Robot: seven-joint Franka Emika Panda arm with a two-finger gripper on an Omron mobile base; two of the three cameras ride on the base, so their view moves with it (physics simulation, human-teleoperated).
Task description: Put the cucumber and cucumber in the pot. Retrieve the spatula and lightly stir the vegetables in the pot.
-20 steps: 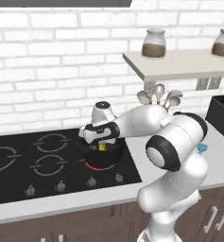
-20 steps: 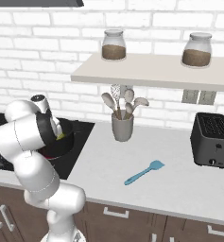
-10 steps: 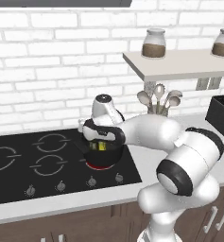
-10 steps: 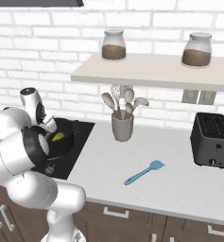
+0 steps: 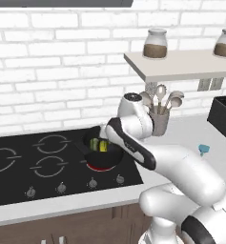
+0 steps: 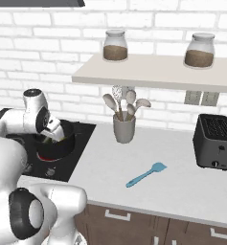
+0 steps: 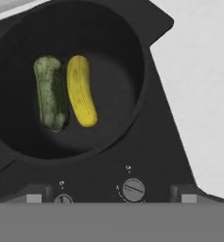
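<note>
Inside the black pot (image 7: 132, 52), dark green cucumber (image 7: 50, 93) beside yellow-green cucumber (image 7: 81, 90)

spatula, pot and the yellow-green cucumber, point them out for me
spatula (image 6: 146, 174): right base view, middle of its thin handle, lying on the counter.
pot (image 7: 127, 61): hand view, inner wall on its right side.
yellow-green cucumber (image 7: 81, 92): hand view, middle of its body, on the pot's floor.
</note>
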